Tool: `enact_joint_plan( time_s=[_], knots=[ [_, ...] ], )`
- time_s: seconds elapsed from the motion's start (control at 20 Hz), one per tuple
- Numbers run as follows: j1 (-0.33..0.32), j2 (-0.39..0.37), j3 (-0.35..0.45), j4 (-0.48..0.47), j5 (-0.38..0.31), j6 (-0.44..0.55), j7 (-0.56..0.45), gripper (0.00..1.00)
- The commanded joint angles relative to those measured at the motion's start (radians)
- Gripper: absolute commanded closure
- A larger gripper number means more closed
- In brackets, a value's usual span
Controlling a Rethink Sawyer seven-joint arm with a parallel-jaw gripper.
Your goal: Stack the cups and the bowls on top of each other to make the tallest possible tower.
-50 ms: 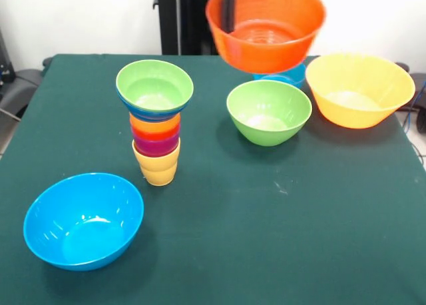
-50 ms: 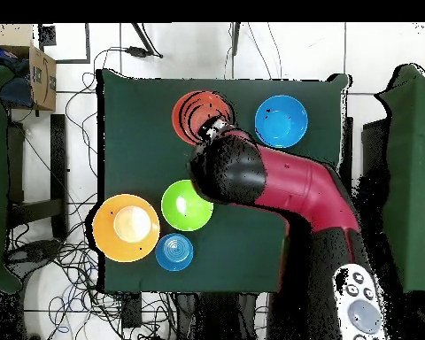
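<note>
While the orange-red bowl (image 1: 266, 26) hangs lifted above the table, the gripper's fingers are closed on its rim. Light, stiff, glossy plastic is judged slippery; the rim is best pinched, with the tower (image 1: 155, 122) well aside

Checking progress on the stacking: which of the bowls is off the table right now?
The orange-red bowl, held up in the air; a green and a blue bowl sit on top of the cup tower, and the other bowls rest on the table.
</note>
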Motion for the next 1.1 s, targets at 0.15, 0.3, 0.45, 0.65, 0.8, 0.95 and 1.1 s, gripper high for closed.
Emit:
enact_joint_plan(
  time_s=[0.15,0.3,0.45,0.65,0.8,0.95,1.1],
  knots=[
    [-0.072,0.013,0.162,0.093,-0.124,0.122,-0.289,1.00],
    [-0.096,0.012,0.182,0.091,-0.140,0.134,-0.293,1.00],
    [-0.123,0.009,0.203,0.103,-0.158,0.130,-0.296,1.00],
    [-0.159,0.014,0.230,0.117,-0.198,0.109,-0.290,1.00],
    [-0.180,0.019,0.242,0.135,-0.231,0.080,-0.281,1.00],
    [-0.201,0.020,0.260,0.146,-0.256,0.071,-0.275,1.00],
    [-0.219,0.020,0.273,0.155,-0.285,0.063,-0.270,1.00]
  ],
)
